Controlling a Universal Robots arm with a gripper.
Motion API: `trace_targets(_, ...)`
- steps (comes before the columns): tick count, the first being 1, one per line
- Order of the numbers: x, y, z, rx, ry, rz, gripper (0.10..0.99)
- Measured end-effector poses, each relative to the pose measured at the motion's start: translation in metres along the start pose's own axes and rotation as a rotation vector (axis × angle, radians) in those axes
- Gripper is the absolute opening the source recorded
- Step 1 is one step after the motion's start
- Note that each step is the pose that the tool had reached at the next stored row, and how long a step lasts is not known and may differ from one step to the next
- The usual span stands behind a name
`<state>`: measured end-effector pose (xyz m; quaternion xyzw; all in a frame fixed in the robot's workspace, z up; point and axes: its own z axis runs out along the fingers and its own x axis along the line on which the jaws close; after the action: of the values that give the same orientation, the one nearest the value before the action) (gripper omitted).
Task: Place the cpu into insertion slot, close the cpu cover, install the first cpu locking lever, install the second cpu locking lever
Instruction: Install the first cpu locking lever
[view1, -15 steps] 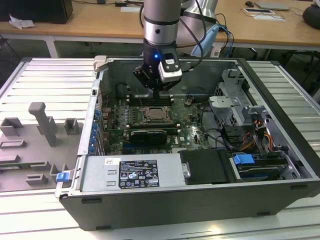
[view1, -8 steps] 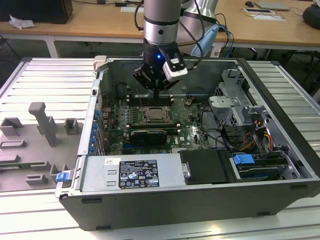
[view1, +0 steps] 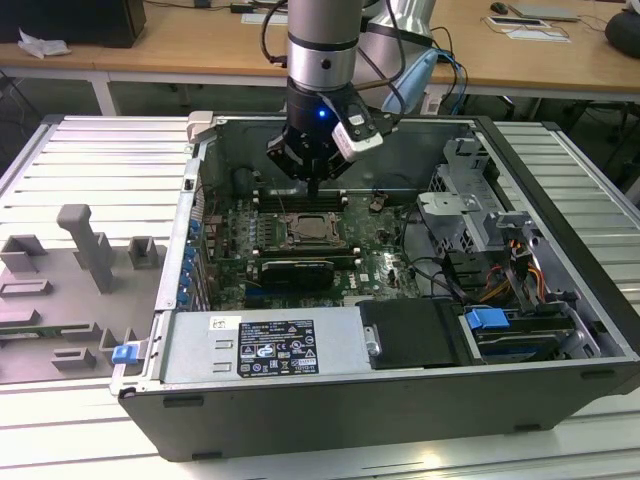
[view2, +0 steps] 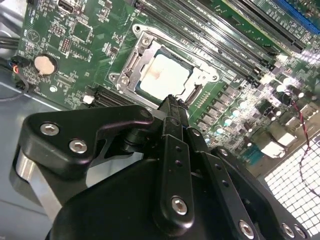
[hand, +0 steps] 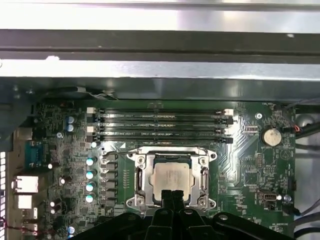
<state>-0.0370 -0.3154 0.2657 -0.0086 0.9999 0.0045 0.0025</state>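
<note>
The gripper (view1: 313, 186) is hanging in the upper middle of the exterior view, low inside the case (view1: 560, 190). Its fingers are pressing flat together with nothing between them. In both wrist views the tip (view2: 172, 103) (hand: 173, 196) is sitting just over one edge of the slot (view1: 292, 243), near the metal rim rather than over the centre.

The cpu (hand: 171, 180) is lying flat in the slot, its pale top showing square through the window of the cover (hand: 141, 176). The cover is looking down and level around it. I cannot tell whether either lever is hooked.

Judging by this, the closed tip is serving as a pusher at the socket's edge, so the work is at the cover or lever stage. Doing it well is a matter of bearing on metal only, the frame or the lever's end, and never on the chip's top. The push needs to be going straight and slow, so the tip is not skidding off. The memory slots (hand: 160, 125) are running just beyond the socket's far side and capacitors (hand: 90, 174) are standing beside it, so any sideways sweep is wanting to be short.
</note>
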Motion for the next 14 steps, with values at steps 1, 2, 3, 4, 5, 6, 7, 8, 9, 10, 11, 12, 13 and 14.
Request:
trace_targets(1,0.0006,0.0000,0.0000,0.000,-0.0005,-0.004,0.110)
trace_targets(2,0.0013,0.0000,0.0000,0.000,-0.0011,-0.007,0.110)
trace_targets(3,0.0030,0.0000,0.0000,0.000,-0.0023,-0.010,0.110)
trace_targets(4,0.0060,0.0001,-0.0001,0.000,-0.0043,-0.012,0.110)
trace_targets(5,0.0090,0.0001,-0.0001,0.000,-0.0063,-0.013,0.110)
trace_targets(6,0.0120,0.0002,-0.0001,0.000,-0.0088,-0.013,0.110)
trace_targets(7,0.0144,0.0002,-0.0001,0.000,-0.0112,-0.013,0.110)
trace_targets(8,0.0180,0.0003,-0.0001,0.000,-0.0140,-0.014,0.110)
trace_targets(9,0.0202,0.0003,-0.0001,0.000,-0.0152,-0.014,0.110)
trace_targets(10,0.0231,0.0004,0.0000,0.000,-0.0171,-0.014,0.110)
trace_targets(11,0.0283,0.0004,0.0002,0.000,-0.0205,-0.014,0.110)
trace_targets(12,0.0354,0.0006,0.0006,0.000,-0.0258,-0.014,0.110)
trace_targets(13,0.0400,0.0007,0.0009,0.000,-0.0290,-0.014,0.110)
trace_targets(14,0.0460,0.0007,0.0013,0.000,-0.0324,-0.014,0.110)
